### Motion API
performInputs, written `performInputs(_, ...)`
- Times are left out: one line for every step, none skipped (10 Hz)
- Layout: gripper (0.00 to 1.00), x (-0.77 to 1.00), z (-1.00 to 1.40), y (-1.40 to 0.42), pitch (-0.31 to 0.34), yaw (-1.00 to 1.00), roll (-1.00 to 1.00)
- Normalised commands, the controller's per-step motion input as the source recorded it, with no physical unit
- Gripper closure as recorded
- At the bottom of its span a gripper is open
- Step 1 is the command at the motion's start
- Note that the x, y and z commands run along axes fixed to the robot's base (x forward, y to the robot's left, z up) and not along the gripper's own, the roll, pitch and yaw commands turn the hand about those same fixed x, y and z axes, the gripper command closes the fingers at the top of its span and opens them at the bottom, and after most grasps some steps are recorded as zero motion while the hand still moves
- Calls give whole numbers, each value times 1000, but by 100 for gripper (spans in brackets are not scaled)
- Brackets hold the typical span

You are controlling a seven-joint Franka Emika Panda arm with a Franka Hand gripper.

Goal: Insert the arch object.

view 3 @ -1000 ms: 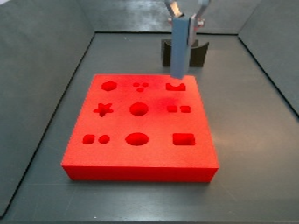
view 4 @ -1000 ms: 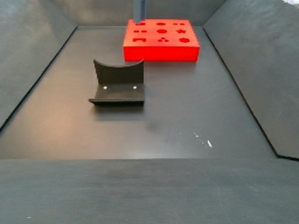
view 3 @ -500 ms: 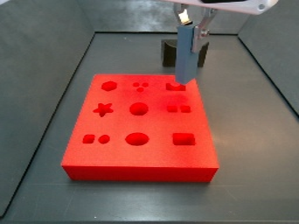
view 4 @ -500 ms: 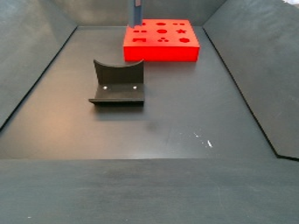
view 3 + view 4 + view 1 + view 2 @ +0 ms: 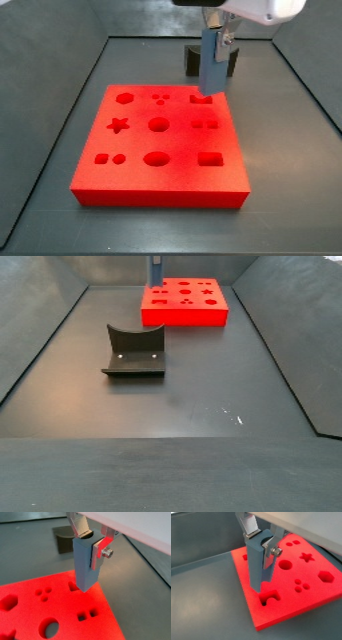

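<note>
My gripper is shut on the arch object, a tall blue-grey block held upright, with its rounded notch up between the fingers. Both also show in a wrist view, the gripper and the block. The block's lower end hangs just above the red board, close by the arch-shaped hole at the board's edge. In a side view the block stands over that hole at the board's far right corner. In a side view the gripper is far off at the board.
The red board has several other shaped holes: circles, a star, squares, a hexagon. The dark fixture stands on the floor away from the board, and shows behind the block. Grey walls enclose the floor on all sides.
The gripper with the block has shifted slightly right in the side view and sits a little lower, closer over the arch-shaped hole. The board and fixture have not moved.
</note>
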Motion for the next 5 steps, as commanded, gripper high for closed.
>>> performInputs(100, 106, -89, 26, 0, -729, 294)
performInputs(100, 83, -69, 6, 0, -714, 327)
performInputs(100, 63, -40, 0, 0, -697, 356)
performInputs(100, 60, -63, 0, 0, -666, 379)
performInputs(100, 134, -137, 11, 46, -500, 210)
